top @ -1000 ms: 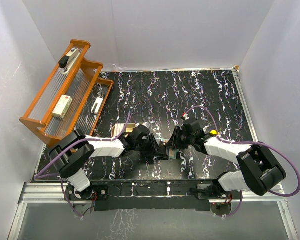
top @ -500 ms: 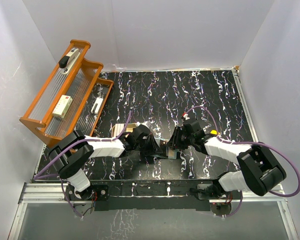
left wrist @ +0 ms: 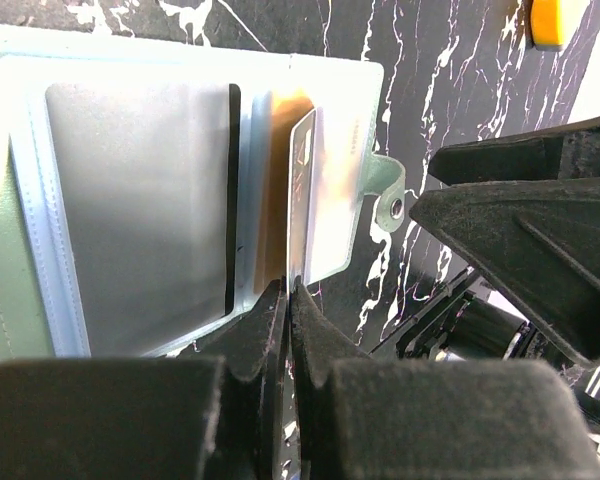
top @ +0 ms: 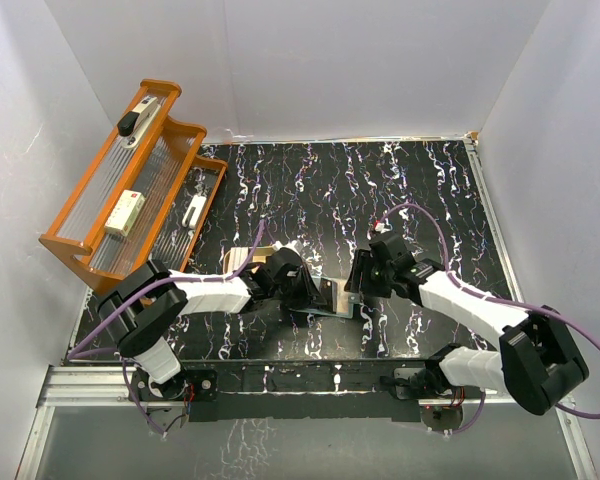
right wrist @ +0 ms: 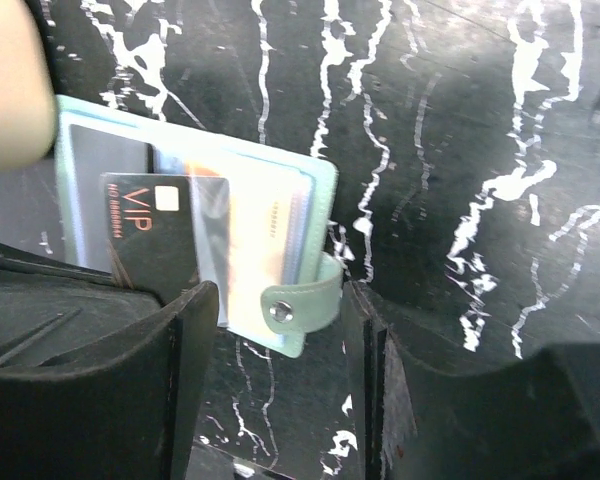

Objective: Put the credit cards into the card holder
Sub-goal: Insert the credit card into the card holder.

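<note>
Found the left gripper clamped shut on a black card, held edge-on and poking straight out past the fingertips. Saw the holder lying open on the table just ahead of those fingers, the card's far end reaching in over its clear sleeves. Could not tell whether that end sat inside a sleeve. Spotted an orange card tucked in a sleeve right beside the black one (the black card's VIP lettering legible from the right wrist view). Noted the right gripper parted wide enough to straddle the tab, gripping nothing. Placed the tab in the gap between those fingers, not pinched, with the holder's edge just beyond the fingertips and the black card just past one of them.
</note>
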You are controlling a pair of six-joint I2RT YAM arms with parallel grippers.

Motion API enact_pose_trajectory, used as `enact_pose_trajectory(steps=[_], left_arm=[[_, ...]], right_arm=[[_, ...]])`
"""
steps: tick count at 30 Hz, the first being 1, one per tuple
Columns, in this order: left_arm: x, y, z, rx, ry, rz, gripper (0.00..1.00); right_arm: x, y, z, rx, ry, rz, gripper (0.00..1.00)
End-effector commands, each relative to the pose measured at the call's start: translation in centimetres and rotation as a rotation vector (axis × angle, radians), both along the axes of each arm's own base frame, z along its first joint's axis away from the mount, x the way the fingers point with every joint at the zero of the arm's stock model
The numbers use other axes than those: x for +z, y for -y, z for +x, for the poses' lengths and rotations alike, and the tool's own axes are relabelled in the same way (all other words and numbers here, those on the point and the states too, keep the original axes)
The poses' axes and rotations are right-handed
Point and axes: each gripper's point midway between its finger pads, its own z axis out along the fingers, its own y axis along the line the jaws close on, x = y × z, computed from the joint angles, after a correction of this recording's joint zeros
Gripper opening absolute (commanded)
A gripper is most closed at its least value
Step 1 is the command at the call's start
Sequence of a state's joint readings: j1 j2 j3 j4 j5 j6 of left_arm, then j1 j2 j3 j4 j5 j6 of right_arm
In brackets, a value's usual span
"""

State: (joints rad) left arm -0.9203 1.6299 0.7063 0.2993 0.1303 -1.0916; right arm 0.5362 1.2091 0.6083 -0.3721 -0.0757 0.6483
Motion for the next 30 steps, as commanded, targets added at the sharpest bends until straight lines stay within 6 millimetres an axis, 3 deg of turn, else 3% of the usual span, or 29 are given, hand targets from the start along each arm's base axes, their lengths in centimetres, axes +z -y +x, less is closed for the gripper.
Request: enact_pose_trajectory(steps=[1,10,20,30], left_arm=[[-0.7,-0.2,0.4,0.004,0.011,0.047,0.0],[-0.9,0.5,0.4,0.003,-0.014,0.03,0.0],[-1.3,1.0,0.9,0.009,-0.008,0.025,0.0],[-1.3,1.6,1.4,0.027,-0.012,0.008,0.0]], right_arm=[[0.7,1.6,0.3,-0.029,0.031,-0.083,0.52],[-0.6,0.4,0.4,0.023,0.007,-0.057,0.51],[-2.1,-0.1,-0.1,0.045,-0.015,-0.035,0.33],[-2.6,-0.2,-0.3,0.052,-0.021,-0.028,0.24]])
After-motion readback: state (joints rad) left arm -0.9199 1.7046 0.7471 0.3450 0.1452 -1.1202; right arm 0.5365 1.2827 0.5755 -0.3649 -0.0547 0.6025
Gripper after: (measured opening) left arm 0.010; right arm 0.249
